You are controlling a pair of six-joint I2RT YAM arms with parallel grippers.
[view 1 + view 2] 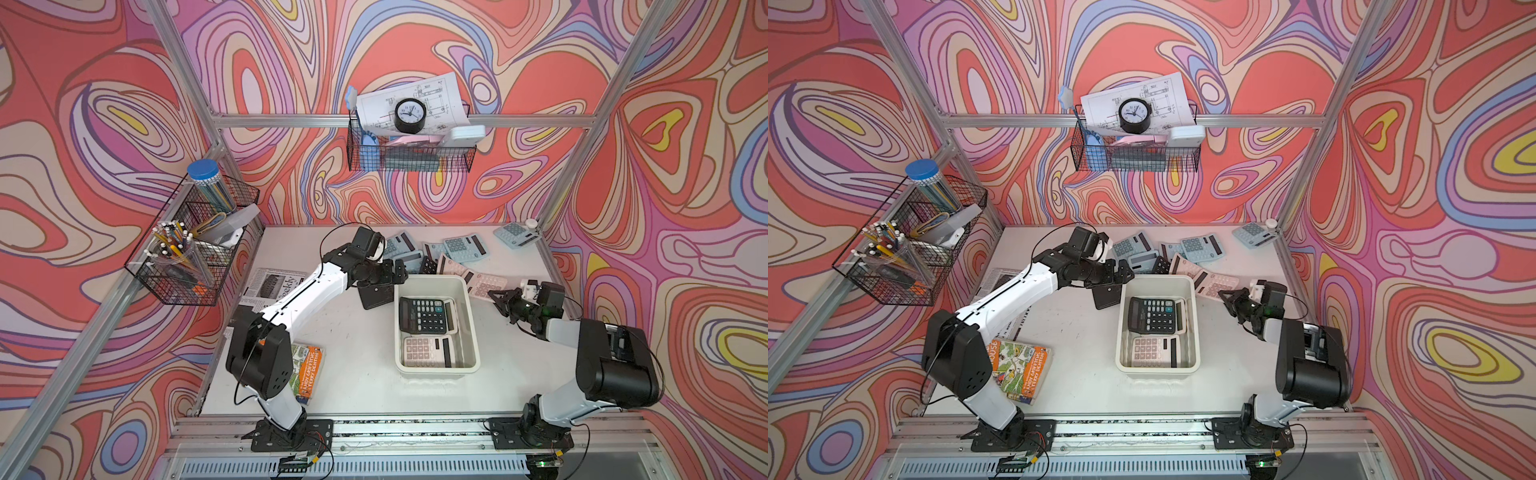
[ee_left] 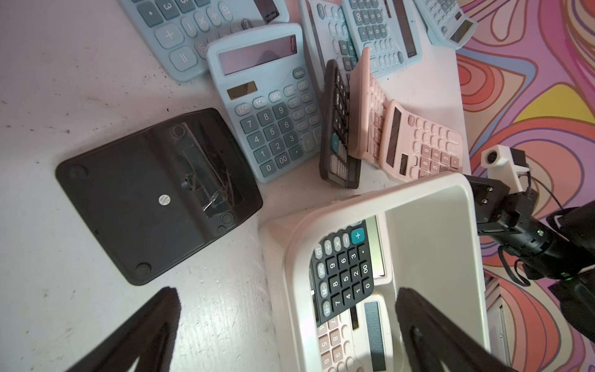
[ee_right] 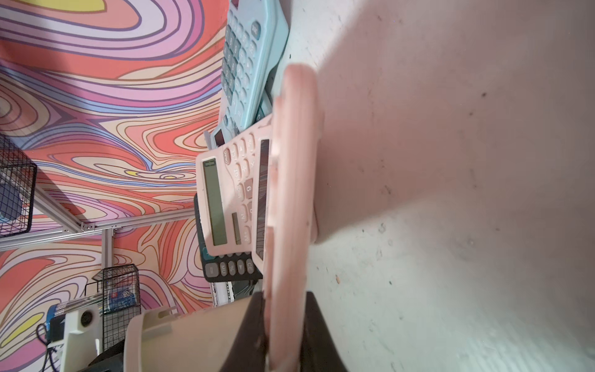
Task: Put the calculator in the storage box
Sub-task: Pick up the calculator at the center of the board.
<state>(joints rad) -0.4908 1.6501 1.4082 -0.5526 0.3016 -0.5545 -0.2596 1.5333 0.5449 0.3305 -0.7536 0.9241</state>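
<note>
the right gripper (image 3: 283, 309) is clamped on the pink calculator's (image 3: 296, 161) edge by the storage box's (image 1: 436, 370) far right corner — the left gripper's (image 2: 286, 290) fingers are spread wide, empty.

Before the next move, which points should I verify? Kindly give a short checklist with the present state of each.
1. Grip of the right gripper on the pink calculator: ok, it is closed on both faces at the edge.
2. Is the second pink calculator free of it: not ok, they overlap, so it may be dragged along.
3. Is the left gripper away from the storage box: not ok, it hangs open over a corner.
4. Room in the box: ok only on top; the black calculator and the pale pink calculator cover its floor.
</note>
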